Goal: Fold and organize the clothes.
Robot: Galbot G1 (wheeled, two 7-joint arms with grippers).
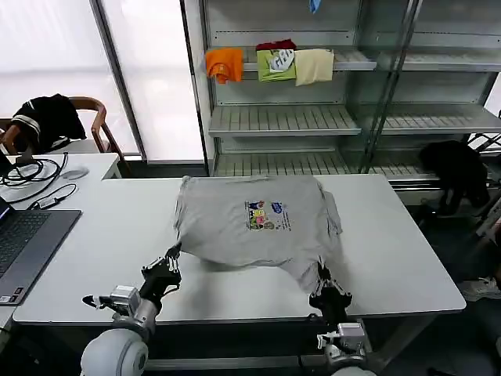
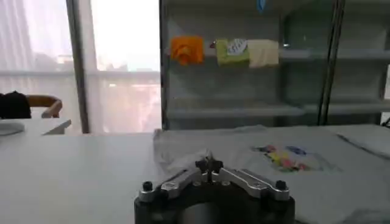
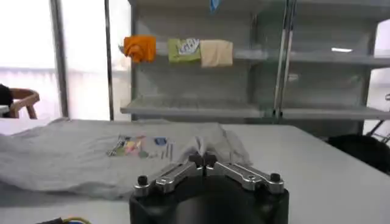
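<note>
A light grey tee [image 1: 250,227] with a small colourful square chest print lies spread on the white table [image 1: 407,258], print side up. Its near edge is lifted and rumpled at both corners. My left gripper [image 1: 171,260] is shut on the tee's near-left corner. In the left wrist view its jaws [image 2: 209,163] are closed, with a fold of grey cloth [image 2: 183,159] pinched between them. The tee's near-right corner is held in my right gripper [image 1: 322,283], which is shut on it. A ridge of cloth [image 3: 210,143] rises from its closed tips [image 3: 202,159].
A laptop [image 1: 23,243], a mouse [image 1: 74,173] and cables [image 1: 35,176] lie on the table's left side. Orange [image 1: 225,64], green [image 1: 275,64] and cream [image 1: 314,66] garments hang on the shelf behind. Black garments sit on a chair [image 1: 47,117] and at the right [image 1: 458,168].
</note>
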